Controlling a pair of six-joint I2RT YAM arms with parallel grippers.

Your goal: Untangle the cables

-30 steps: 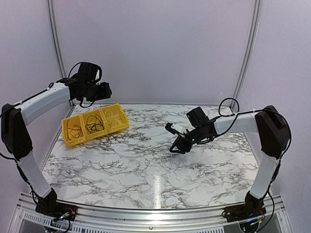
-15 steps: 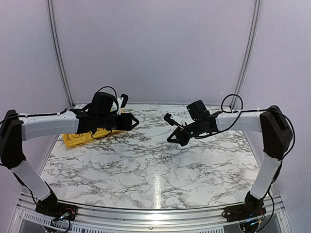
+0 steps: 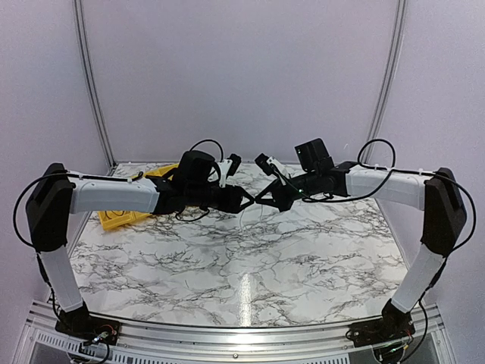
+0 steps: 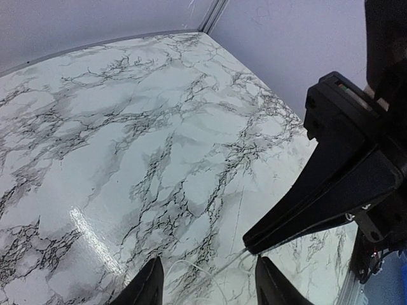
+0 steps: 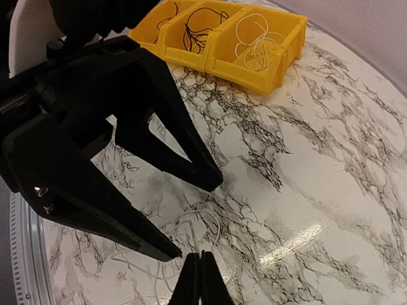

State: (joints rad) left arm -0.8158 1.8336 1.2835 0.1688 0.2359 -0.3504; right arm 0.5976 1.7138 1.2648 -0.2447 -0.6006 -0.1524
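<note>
We have the right gripper point(image 5: 200, 279) pinched shut on the pale cable point(image 5: 213, 217) above the table point(image 5: 331, 165), presumably so the left gripper point(image 4: 206, 286), jaws apart, can take it; the other cables point(image 5: 197, 28) lie in yellow bins point(image 5: 254, 67).

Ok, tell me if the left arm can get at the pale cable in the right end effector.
Probably yes: the left end effector is open and nearly tip to tip with the shut right end effector, and the pale cable trails from that tip with nothing between.

no readable text, no labels, no brands, no numbers, no signs
</note>
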